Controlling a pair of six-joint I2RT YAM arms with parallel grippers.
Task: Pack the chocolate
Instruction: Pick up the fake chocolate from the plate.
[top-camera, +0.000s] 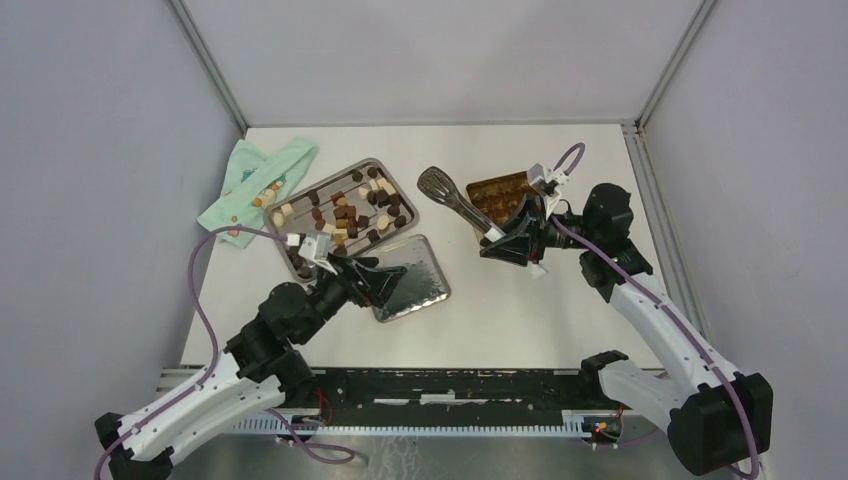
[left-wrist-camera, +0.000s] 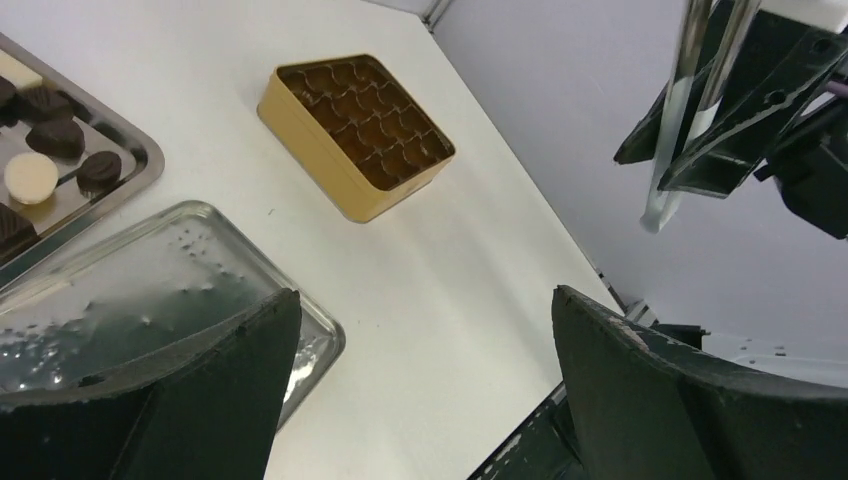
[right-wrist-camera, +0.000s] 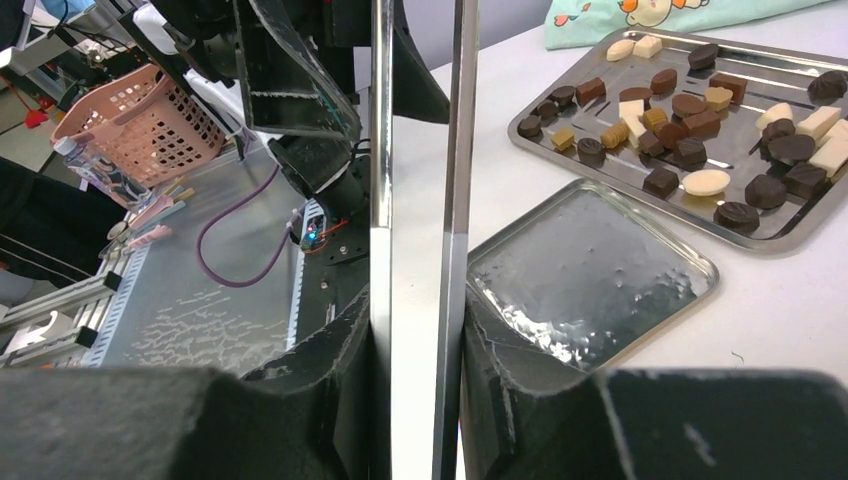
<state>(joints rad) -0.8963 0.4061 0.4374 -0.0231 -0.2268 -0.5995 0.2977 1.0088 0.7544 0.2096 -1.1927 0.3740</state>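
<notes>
Far left: 1 mint-green printed cloth (top-camera: 262, 183), lying flat and crumpled, not part of the work. Next: 1 rectangular stainless-steel tray (top-camera: 403, 190) holding the chocolate (top-camera: 345, 212), many small dark brown, lighter brown and cream-white pieces, loosely scattered; all visible pieces are on this tray. Just right of it: left gripper (left-wrist-camera: 427, 293), claw spread fully wide, holding nothing, hovering over 1 empty dimpled steel tray (top-camera: 425, 275). Centre-right: 1 pair of long steel tongs (top-camera: 455, 195) with a slotted flat head, both arms passing between the fingers of the right gripper (top-camera: 508, 238), whose claw is closed on the handle end, head raised over the table. Behind the tongs: 1 square gold tin (left-wrist-camera: 310, 160), lid off, its brown moulded insert of small cavities showing no piece inside. Step in hand, as judged: tool taken up, packing not yet begun. Next move calls for swinging the steel tongs left across to the filled tray, straddling 1 piece without nudging its neighbours, squeezing lightly, then carrying it to 1 free cavity in the tin.
</notes>
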